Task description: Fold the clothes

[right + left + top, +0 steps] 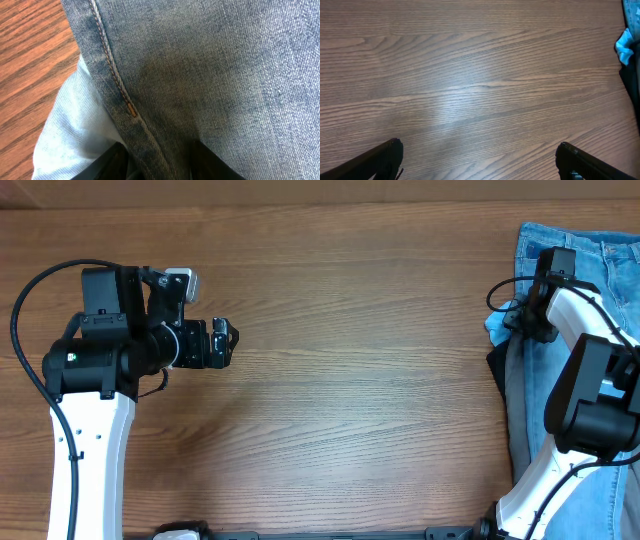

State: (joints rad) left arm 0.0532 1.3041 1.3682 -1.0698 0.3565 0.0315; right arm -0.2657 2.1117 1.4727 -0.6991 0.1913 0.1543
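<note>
Nothing folded yet: my right fingers (210, 162) straddle the jeans (225, 75) seam, grip uncertain; my left fingers (590, 162), well apart from the jeans, gape empty.

White links, black joint housings on left arm (88, 430) and right arm (575, 305). Thin black cable (22, 310) looping beside left arm. Left gripper (224, 343) black, blocky.

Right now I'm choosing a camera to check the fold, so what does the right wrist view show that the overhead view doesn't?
Right wrist only: the stitched seam and weave of the jeans, close up. Overhead only: the left arm and right arm in part, the left claw open above bare table. Both: jeans on the wooden table, pale blue cloth at their edge.
</note>
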